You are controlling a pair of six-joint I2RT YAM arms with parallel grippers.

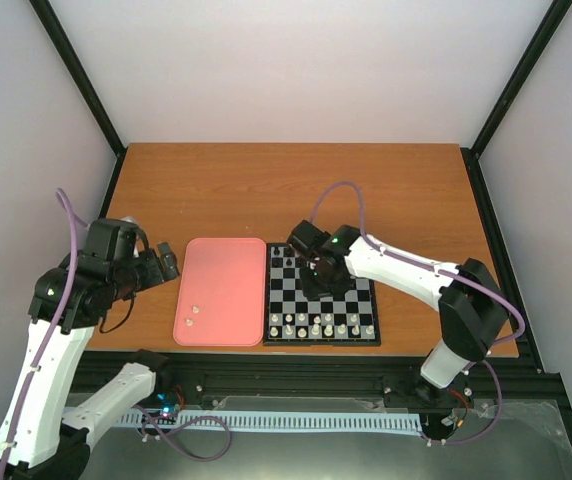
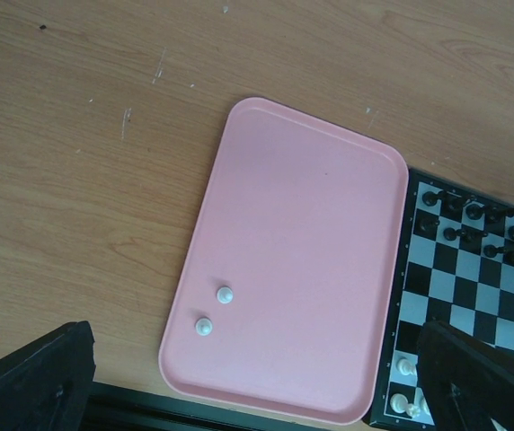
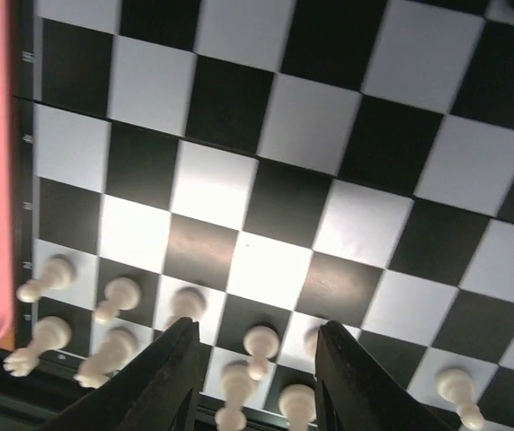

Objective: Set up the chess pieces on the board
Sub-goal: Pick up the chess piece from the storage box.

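The board [image 1: 356, 300] lies right of centre, with cream-white chess pieces [image 1: 324, 324] in its two near rows and black ones [image 2: 473, 212] at its far side. My right gripper [image 3: 257, 337] hovers low over the middle of the board, open. A white pawn [image 3: 260, 344] stands on its square, free of both fingers [image 3: 174, 377]. Two more white pieces [image 2: 225, 294] sit on the pink tray [image 2: 311, 180], near its front left corner. My left gripper [image 2: 255, 346] hangs wide open and empty to the left of the tray.
The pink tray [image 1: 222, 270] touches the board's left side. The right arm [image 1: 406, 270] reaches over the board's far right corner. Bare wooden table [image 1: 296, 190] stretches behind both, and black frame posts stand at the back corners.
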